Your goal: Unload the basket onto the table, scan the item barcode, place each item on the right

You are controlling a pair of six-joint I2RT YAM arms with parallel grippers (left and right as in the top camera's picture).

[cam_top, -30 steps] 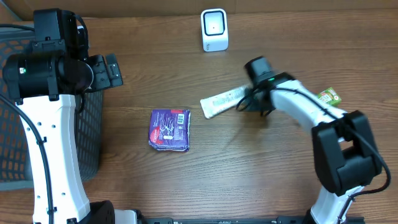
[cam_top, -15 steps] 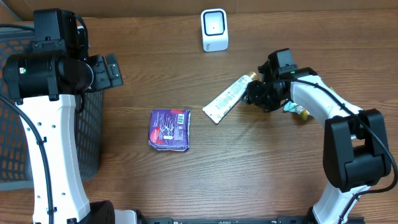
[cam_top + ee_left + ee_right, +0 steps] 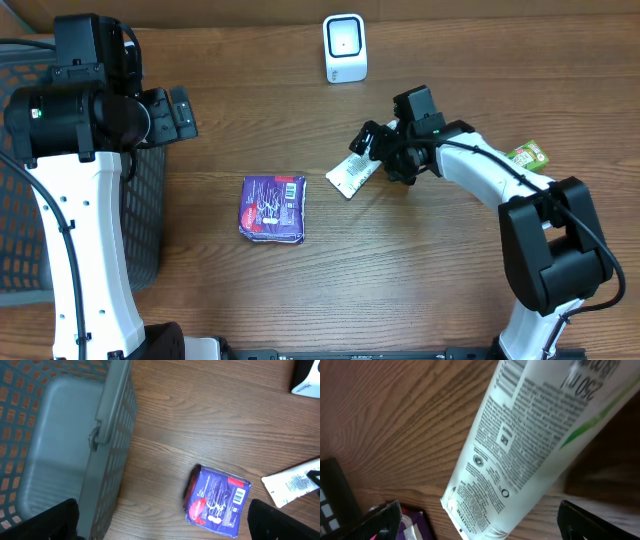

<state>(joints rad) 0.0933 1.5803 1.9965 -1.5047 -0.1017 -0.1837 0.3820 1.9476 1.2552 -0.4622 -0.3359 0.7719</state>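
Observation:
The item, a white tube [image 3: 349, 172] with printed text, lies flat on the wooden table right of centre. My right gripper [image 3: 373, 150] hovers over its far end, open, a finger on either side and neither touching it. In the right wrist view the tube [image 3: 520, 455] fills the frame between the spread fingers of the right gripper [image 3: 482, 527], with a barcode [image 3: 509, 376] at its upper end. The white scanner [image 3: 345, 47] stands at the back centre. My left gripper [image 3: 182, 112] hangs open and empty at the left, next to the basket.
A purple packet [image 3: 272, 208] lies at table centre-left; the left wrist view shows the packet [image 3: 217, 502] with its barcode facing up. A grey mesh basket [image 3: 150, 200] stands at the left edge. A small green-labelled item [image 3: 527, 155] lies behind the right arm.
The right gripper has opened and let go of the tube, which now lies on the table. The right arm swung back left over it. The left arm has not moved.

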